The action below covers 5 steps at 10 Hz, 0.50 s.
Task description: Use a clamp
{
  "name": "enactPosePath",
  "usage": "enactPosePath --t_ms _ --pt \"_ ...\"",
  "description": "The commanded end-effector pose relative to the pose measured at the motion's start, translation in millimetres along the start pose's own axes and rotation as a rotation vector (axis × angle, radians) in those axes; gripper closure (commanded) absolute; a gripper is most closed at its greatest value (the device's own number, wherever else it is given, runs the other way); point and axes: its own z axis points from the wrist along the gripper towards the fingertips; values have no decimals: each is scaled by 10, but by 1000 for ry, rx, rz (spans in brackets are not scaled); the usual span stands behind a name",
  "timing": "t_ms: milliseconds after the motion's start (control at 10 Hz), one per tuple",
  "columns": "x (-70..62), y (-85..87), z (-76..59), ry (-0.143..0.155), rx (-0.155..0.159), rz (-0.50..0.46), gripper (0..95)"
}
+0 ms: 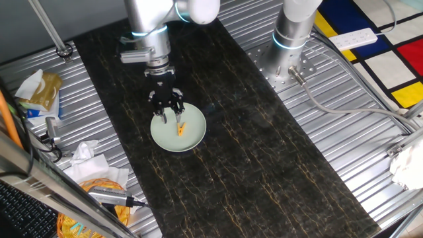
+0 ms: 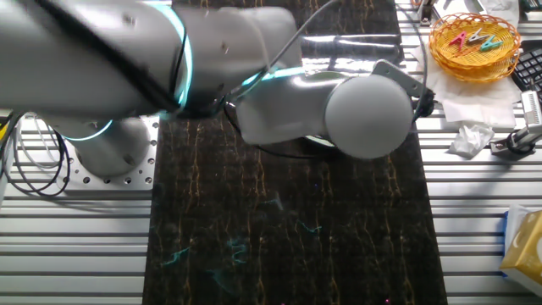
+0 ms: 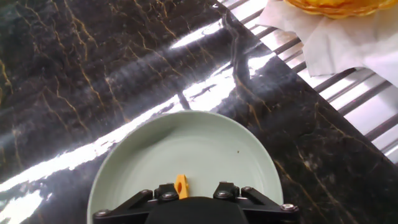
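The clamp (image 1: 181,127) is a small orange-yellow clip at the middle of the round pale green plate (image 1: 193,141). My gripper (image 1: 170,118) hangs tilted over the plate, its two black fingers standing apart, and the clamp sits just below the right fingertip. In the hand view only the clamp's tip (image 3: 181,185) shows, above the black gripper body and left of centre, with the plate (image 3: 205,149) behind it. I cannot see the fingertips there. In the other fixed view the arm hides the plate, clamp and gripper.
A yellow basket (image 2: 474,42) with several coloured clips stands on white paper beside the dark mat, and its edge shows in the hand view (image 3: 336,6). Tissue and clutter (image 1: 86,165) lie on the metal table left of the mat. The arm base (image 1: 294,33) stands at the back.
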Motion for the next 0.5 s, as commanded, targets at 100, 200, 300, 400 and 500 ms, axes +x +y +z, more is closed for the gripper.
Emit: enactPosePath --t_ms 100,200,300,400,500 --pt "32 5 -2 -8 2 11 570" --pt "66 2 -2 -14 3 25 570" --pt "92 0 -2 -32 -4 29 570" --pt "94 -1 -2 -40 -7 28 570" --pt "105 -2 0 -29 -2 35 570"
